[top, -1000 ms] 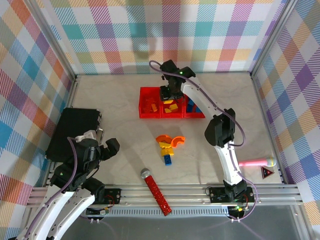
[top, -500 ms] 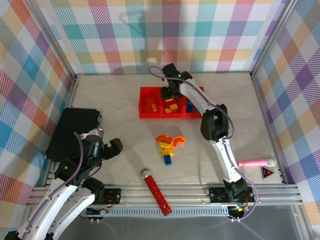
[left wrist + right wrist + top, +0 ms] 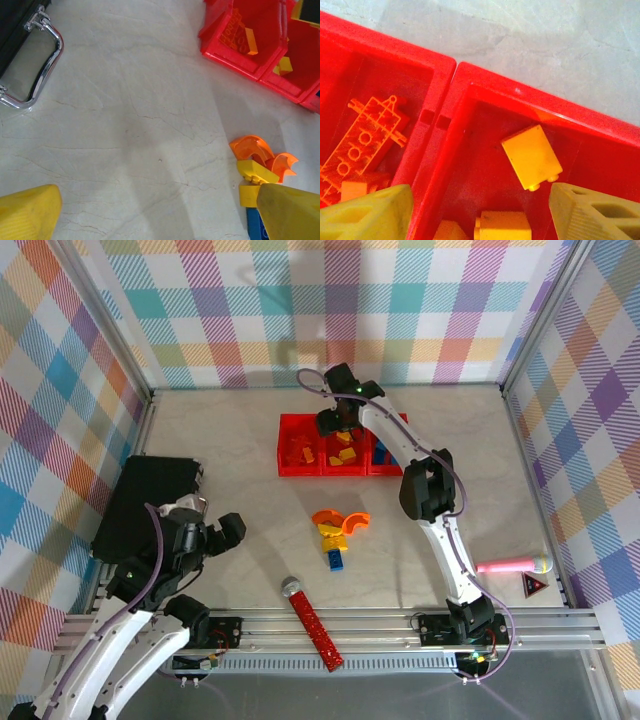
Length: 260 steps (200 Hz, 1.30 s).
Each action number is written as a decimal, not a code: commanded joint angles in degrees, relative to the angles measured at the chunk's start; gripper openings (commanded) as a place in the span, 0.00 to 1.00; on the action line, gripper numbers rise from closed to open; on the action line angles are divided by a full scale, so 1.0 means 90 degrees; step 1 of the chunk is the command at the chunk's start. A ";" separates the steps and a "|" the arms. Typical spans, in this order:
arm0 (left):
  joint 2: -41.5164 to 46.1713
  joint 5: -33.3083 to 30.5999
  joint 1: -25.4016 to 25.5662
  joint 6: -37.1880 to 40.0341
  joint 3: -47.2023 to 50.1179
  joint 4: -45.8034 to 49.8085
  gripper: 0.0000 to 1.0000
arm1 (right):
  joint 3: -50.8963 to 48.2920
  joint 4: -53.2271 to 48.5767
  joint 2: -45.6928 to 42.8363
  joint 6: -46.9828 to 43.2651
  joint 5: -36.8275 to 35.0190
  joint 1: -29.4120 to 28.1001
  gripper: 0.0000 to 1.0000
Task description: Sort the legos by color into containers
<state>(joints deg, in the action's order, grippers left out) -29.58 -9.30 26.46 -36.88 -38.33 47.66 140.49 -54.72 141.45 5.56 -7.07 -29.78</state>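
Your right gripper [image 3: 480,212] is now released over the middle bin [image 3: 520,95], so the yellow brick [image 3: 531,156] lies inside, one more sorted.

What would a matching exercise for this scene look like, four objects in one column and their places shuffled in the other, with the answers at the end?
Things:
1. black case
2. pink pen
3. red studded stick
4. orange arches

Places:
A. at the near edge, roughly midway between the two arms
B. far left of the table
C. far right, next to a small red triangle
D. middle, in the loose pile in front of the red bins

Pairs: 1-B, 2-C, 3-A, 4-D
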 commanded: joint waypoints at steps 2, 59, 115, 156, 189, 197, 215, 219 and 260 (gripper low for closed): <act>-0.0207 0.0287 -0.0039 -0.0093 -0.0117 -0.0202 1.00 | 0.0198 -0.0672 -0.0860 0.0337 0.0158 0.0025 0.73; -0.0816 0.0608 -0.0032 0.0427 -0.0284 -0.0355 1.00 | -0.2417 -0.0710 -0.3550 0.1776 0.0685 -0.0179 0.73; -0.1352 0.1025 -0.0030 0.1030 -0.0508 -0.0350 1.00 | -0.6120 -0.0085 -0.6457 0.3597 0.0088 -0.1695 0.80; -0.1234 0.1033 -0.0037 0.0993 -0.0349 -0.0393 1.00 | -0.7754 -0.0040 -0.7172 0.5016 -0.0580 -0.3182 0.78; -0.1105 0.1026 -0.0030 0.1021 -0.0336 -0.0383 1.00 | -0.8599 0.0422 -0.7003 0.5642 -0.0593 -0.3718 0.75; -0.1046 0.1009 -0.0030 0.1006 -0.0332 -0.0374 1.00 | -0.8627 0.0437 -0.6859 0.5669 -0.0610 -0.3770 0.75; -0.0935 0.0999 -0.0030 0.0995 -0.0323 -0.0356 1.00 | -0.8515 0.0511 -0.6455 0.5615 -0.0591 -0.3821 0.76; -0.0915 0.0993 -0.0030 0.0988 -0.0325 -0.0354 1.00 | -0.8486 0.0555 -0.6363 0.5573 -0.0561 -0.3829 0.76; -0.0830 0.0830 -0.0030 0.0915 -0.0277 -0.0354 1.00 | -0.7904 0.0796 -0.5245 0.5071 -0.0333 -0.3820 0.79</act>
<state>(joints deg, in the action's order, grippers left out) -37.71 -0.67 26.46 -28.84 -41.50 44.62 65.41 -49.21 89.97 52.97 -10.48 -63.83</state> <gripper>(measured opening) 0.997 0.792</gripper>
